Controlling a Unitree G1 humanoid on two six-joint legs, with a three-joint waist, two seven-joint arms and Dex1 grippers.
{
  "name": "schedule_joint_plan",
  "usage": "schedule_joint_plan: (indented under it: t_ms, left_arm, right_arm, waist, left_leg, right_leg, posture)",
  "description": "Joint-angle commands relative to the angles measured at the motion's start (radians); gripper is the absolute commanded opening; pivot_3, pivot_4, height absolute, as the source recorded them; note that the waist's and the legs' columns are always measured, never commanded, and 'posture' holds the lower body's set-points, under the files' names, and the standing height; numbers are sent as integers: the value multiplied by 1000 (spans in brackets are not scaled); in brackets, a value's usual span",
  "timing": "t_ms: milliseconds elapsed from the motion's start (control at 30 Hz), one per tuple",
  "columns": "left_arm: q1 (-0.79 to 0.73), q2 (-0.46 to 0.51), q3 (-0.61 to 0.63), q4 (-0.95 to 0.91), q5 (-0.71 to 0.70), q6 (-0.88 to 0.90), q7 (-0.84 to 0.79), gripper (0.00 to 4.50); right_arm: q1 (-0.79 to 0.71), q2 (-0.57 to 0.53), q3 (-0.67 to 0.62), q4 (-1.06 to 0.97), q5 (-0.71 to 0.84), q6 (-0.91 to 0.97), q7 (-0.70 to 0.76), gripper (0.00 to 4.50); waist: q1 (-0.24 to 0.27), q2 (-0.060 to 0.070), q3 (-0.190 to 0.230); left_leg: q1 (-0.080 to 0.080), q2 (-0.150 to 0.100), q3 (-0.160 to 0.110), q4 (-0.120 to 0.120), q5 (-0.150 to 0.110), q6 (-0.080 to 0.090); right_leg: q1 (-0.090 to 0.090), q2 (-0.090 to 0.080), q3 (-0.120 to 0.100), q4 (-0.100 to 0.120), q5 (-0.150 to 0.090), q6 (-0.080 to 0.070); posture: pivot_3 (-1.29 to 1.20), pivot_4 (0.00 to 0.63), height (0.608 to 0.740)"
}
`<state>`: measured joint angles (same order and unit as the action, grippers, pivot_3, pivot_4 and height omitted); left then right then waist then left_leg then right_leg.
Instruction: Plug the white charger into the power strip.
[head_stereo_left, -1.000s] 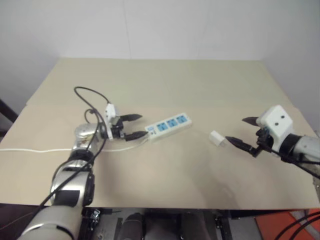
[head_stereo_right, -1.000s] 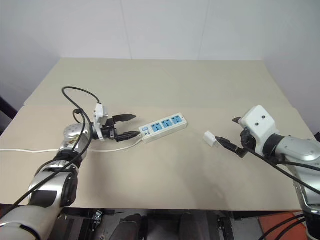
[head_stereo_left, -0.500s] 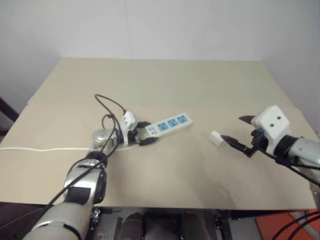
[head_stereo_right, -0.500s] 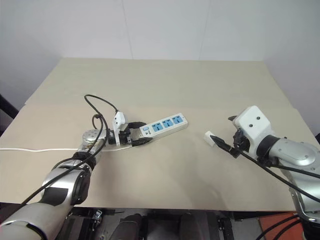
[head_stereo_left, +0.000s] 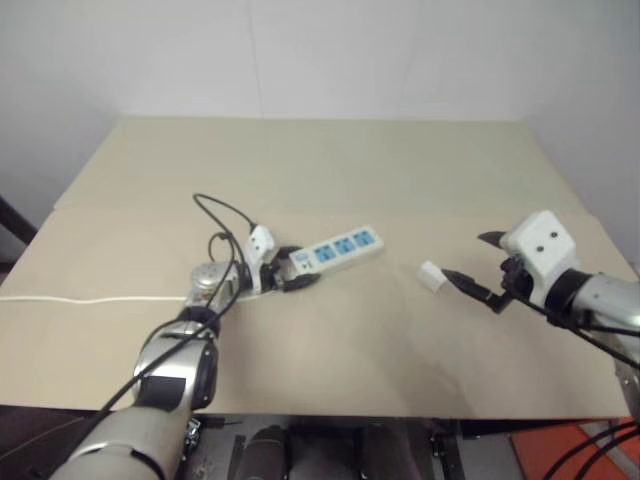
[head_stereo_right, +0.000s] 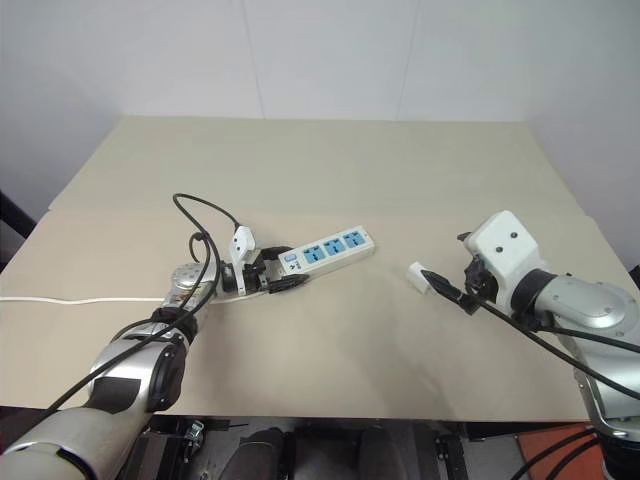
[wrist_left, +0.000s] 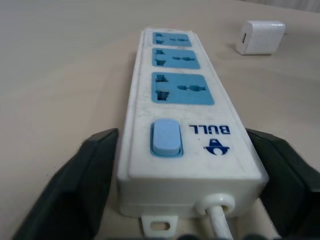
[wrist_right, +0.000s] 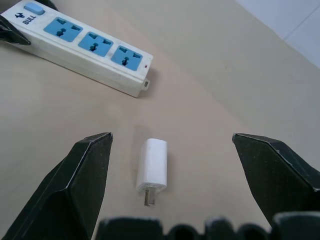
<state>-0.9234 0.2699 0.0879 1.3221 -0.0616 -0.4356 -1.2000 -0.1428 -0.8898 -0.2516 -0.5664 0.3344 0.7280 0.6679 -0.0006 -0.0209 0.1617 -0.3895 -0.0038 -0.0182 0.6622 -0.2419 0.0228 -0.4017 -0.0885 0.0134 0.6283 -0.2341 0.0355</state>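
Beige flat table (head_stereo_left: 330, 170) carrying all items. Long white rectangular plastic power strip (head_stereo_left: 338, 247) with three blue sockets lying near table centre, long axis running from about 8 o'clock to 2 o'clock in the head views. Pale blue switch (wrist_left: 165, 136) at the strip's 8 o'clock end; thin white cord (head_stereo_left: 90, 298) leaving that end and trailing off toward 9 o'clock along the table.

Left claw (head_stereo_left: 290, 271) closing around the switch end of the power strip, not gripping it yet: black fingers (wrist_left: 82, 187) either side of the strip in the left wrist view. Strip flat on the table.

Small white boxy plastic charger (head_stereo_left: 432, 276) lying on its side on the table, at roughly 4 o'clock from the strip's far end and well apart from it. Metal prongs (wrist_right: 148, 198) pointing toward the right claw in the right wrist view.

Right claw (head_stereo_right: 450, 268) spread wide, holding nothing, its black fingers (wrist_right: 80, 185) set either side of the charger without touching it. Claw just beside the charger, at its 3 o'clock in the head views.

Black cable (head_stereo_left: 222, 215) looping above the left wrist.
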Motion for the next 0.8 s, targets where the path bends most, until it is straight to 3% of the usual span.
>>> schedule_joint_plan:
  t_ms: [33, 233, 333, 433, 633, 800]
  left_arm:
    - [11, 0, 0, -6, 18, -14, 7, 3289]
    - [10, -4, -7, -11, 33, -28, 1, 3289]
    - [6, 2, -19, -25, 33, -27, -84, 3289]
    - [9, 12, -36, -42, 37, -40, -151, 3289]
    - [22, 21, -45, -77, 15, -26, -268, 3289]
    - [38, 50, -60, -110, 9, 1, -367, 3289]
  right_arm:
    - [-33, -8, -8, -3, -11, -19, -11, 4500]
    - [-128, -24, 40, 20, 25, 61, 10, 4500]
    - [-307, -134, 171, 40, 69, 253, 98, 4500]
    - [-545, -173, 362, 116, 68, 404, 163, 4500]
    - [-893, -92, 743, 351, -2, 613, 227, 4500]
    - [-1005, -2, 885, 573, -79, 580, 244, 4500]
  waist:
    - [0, 0, 0]
    - [0, 0, 0]
    - [-5, 1, 0]
    - [-12, 1, 0]
    - [-12, 1, -1]
    - [-12, 2, -1]
  left_leg:
    - [0, 0, 0, 0, 0, 0]
    - [0, 0, 0, 0, 0, 0]
    - [0, 0, 0, 0, 0, 0]
    - [0, 1, -1, 0, 0, 0]
    - [-2, 1, -3, 0, 0, 0]
    - [-6, 0, -3, 0, 0, 0]
  right_leg:
    - [0, 0, 0, 0, 0, 0]
    - [0, 0, 0, 0, 0, 0]
    - [-1, 0, 1, 1, 0, 0]
    - [-1, 0, 0, 1, 0, 0]
    - [-3, 0, 0, 1, 0, -1]
    - [-6, 0, -1, 3, 0, -1]
  posture:
    - [0, 150, 740]
    - [0, 150, 740]
    - [0, 150, 740]
    - [0, 150, 740]
    - [0, 150, 740]
    - [0, 150, 740]
